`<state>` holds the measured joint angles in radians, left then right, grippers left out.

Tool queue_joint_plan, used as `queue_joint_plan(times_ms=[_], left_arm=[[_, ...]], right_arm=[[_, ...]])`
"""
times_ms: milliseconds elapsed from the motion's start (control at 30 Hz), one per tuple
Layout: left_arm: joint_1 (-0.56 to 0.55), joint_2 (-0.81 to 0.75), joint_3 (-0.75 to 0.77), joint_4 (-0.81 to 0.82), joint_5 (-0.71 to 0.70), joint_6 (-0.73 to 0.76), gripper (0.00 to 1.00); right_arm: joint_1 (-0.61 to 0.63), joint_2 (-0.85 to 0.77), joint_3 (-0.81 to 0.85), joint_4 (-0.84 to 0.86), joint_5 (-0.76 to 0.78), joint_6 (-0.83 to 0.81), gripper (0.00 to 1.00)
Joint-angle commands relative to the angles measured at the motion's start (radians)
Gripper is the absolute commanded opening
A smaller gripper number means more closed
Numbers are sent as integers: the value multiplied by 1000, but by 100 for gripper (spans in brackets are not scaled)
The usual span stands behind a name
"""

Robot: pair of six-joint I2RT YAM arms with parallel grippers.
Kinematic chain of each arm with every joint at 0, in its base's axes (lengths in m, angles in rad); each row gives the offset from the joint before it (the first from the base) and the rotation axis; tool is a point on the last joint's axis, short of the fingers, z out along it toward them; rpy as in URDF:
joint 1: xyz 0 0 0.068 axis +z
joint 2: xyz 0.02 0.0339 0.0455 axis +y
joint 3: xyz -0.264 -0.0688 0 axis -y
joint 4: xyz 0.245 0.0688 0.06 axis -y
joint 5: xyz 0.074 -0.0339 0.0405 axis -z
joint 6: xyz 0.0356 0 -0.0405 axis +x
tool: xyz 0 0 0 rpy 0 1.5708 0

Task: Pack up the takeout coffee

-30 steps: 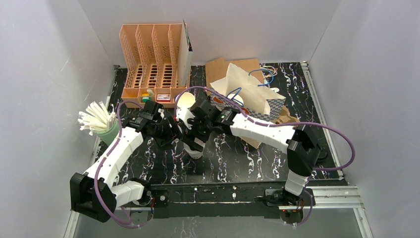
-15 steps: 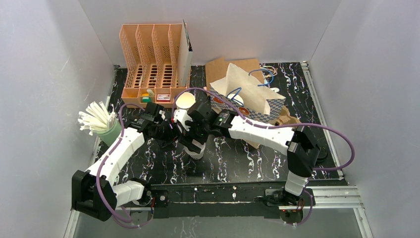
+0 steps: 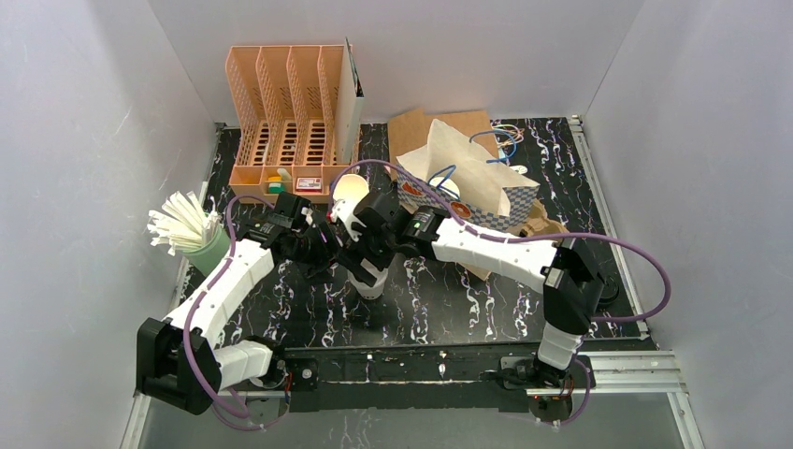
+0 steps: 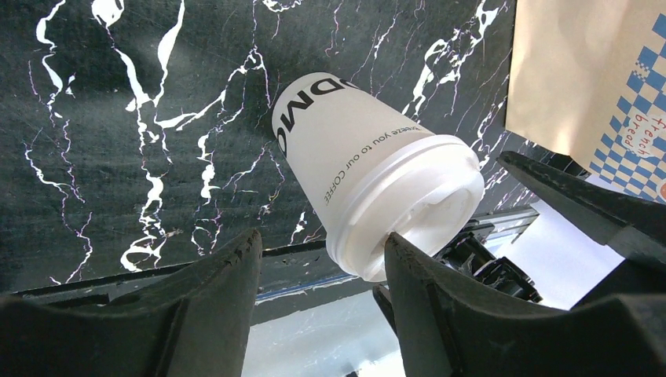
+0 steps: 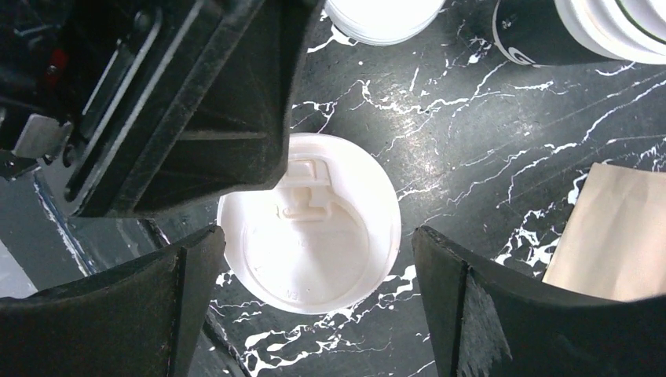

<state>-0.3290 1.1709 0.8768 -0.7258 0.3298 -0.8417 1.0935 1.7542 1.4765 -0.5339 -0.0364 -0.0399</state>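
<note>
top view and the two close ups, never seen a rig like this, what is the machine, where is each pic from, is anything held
These are two robot arms, left arm and right arm, bolted at a table's near edge. The wide picture is from a camera above and behind them. Each close-up is from a wrist camera, so the black shapes are that arm's own fingers. On the table: a lidded white cup, an organizer, a paper bag, a cup of straws. The left gripper and right gripper are open at that cup; neither grips it.

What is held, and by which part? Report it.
Nothing is held. The right gripper straddles the lidded cup, open; the left gripper is open beside its lid.
</note>
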Motion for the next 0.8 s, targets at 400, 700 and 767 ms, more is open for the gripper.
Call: queue_joint_plan(times_ms=[400,700,767], left_arm=[[5,15,4,-8,26,9,56],[5,14,3,-11,27,11,55],[5,13,4,-11,27,12,55]], right_arm=[[0,-49,54,-40,-15,45,98],[0,-16,62,-43,-50,-4,98],[0,-12,63,-43,-49,-11,98]])
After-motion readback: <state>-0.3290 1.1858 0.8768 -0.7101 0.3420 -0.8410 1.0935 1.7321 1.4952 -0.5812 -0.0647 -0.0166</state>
